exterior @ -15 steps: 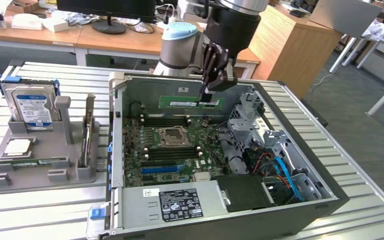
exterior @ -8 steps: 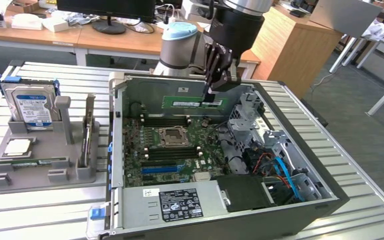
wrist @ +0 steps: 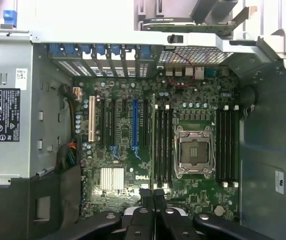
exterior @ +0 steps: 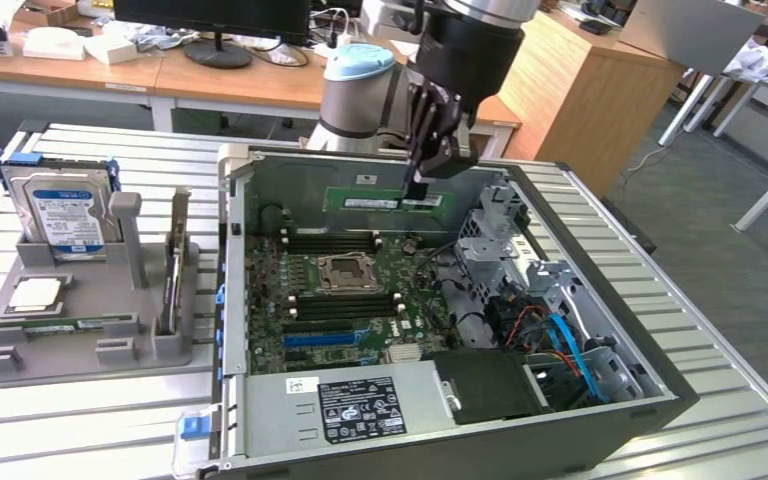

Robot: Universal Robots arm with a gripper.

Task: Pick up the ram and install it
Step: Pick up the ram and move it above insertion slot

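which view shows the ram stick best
The exterior view: the ram shows its long green face, held by the end effector above the motherboard. The wrist view seems to catch the ram edge-on, a thin line ahead of the end effector.

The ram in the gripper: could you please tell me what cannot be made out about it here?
- Exterior view: print on the ram is too small to read.
- Exterior view: the gripper, shut on it, covers part of the board.
- Both views: which motherboard slot it hangs over cannot be told.
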